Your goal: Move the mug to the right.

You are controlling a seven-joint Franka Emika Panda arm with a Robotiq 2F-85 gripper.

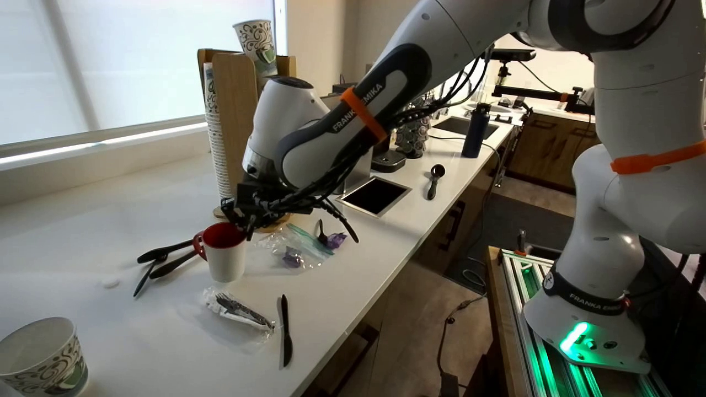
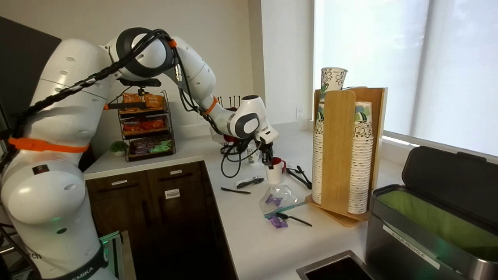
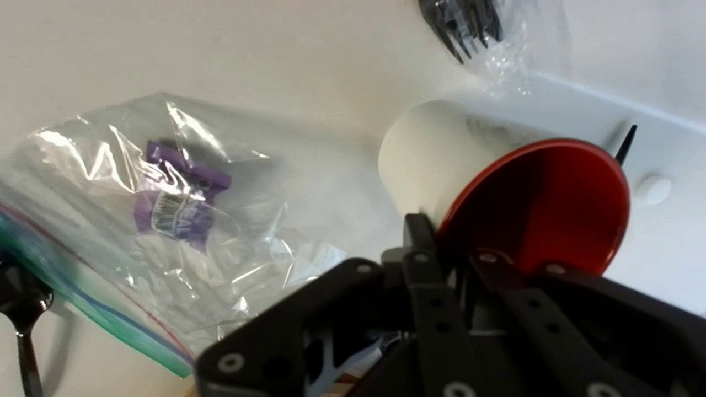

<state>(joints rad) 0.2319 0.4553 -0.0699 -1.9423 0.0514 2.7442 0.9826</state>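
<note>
Between two fingers, one mug is clamped by its rim; one zip bag lies near them, counter edge well apart

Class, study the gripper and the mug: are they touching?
Touching. The wrist view shows the gripper pinching the mug at its rim, one finger against the white outside, the other over the red inside.
</note>
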